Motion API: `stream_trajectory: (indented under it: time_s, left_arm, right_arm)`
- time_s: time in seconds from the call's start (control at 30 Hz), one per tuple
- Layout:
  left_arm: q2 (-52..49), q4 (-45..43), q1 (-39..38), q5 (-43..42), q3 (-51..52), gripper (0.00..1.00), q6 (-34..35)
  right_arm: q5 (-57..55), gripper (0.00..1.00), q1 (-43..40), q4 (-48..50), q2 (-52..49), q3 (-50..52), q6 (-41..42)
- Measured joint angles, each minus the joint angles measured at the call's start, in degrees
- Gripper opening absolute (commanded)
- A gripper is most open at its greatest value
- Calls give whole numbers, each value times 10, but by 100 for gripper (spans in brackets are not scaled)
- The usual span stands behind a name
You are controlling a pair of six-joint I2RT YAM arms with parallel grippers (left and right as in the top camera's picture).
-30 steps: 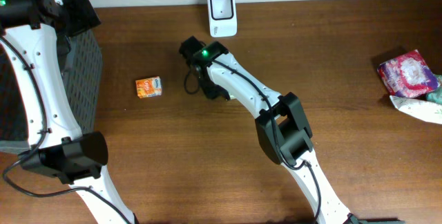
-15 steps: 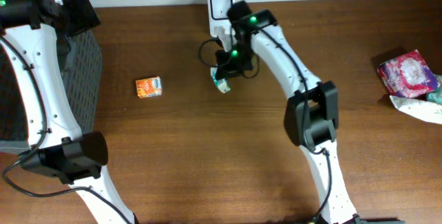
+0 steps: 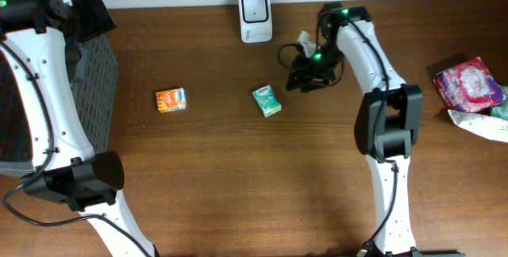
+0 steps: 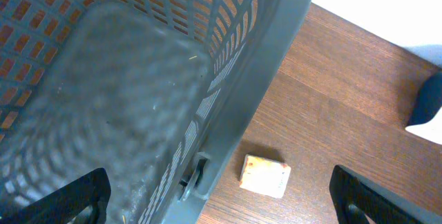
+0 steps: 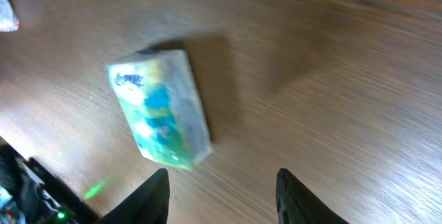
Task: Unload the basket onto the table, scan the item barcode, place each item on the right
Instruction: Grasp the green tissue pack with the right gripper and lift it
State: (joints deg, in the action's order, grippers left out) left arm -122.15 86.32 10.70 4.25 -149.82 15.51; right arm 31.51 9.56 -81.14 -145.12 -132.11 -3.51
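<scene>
A small green packet lies flat on the wooden table, below and right of the white scanner. In the right wrist view the green packet rests apart from my fingers, above the left fingertip. My right gripper hovers to the packet's right, open and holding nothing. An orange packet lies further left, beside the basket. Over the basket rim at the far left, my left gripper stands wide open and empty.
A grey mesh basket fills the table's left edge. A pink packet and other wrapped items lie at the far right. A black cable loops near the right gripper.
My right gripper shifted the green packet slightly, let it go and swung away to the right, open. The packet now lies on the table. The left arm has not moved.
</scene>
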Motion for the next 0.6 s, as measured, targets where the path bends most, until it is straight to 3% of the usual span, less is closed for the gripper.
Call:
stream_trajectory:
  time_s: [0.27, 0.33, 0.4, 0.43, 0.6]
  left_arm:
    - [0, 0, 0, 0, 0, 99, 0]
    - [0, 0, 0, 0, 0, 99, 0]
    - [0, 0, 0, 0, 0, 99, 0]
    - [0, 0, 0, 0, 0, 99, 0]
    - [0, 0, 0, 0, 0, 99, 0]
  right_arm:
    - [5, 43, 51, 61, 0, 40, -27]
    - [9, 33, 53, 86, 0, 73, -27]
    - [37, 9, 54, 103, 0, 91, -27]
    - [55, 4, 54, 107, 0, 94, -27]
    - [195, 4, 47, 107, 0, 95, -30]
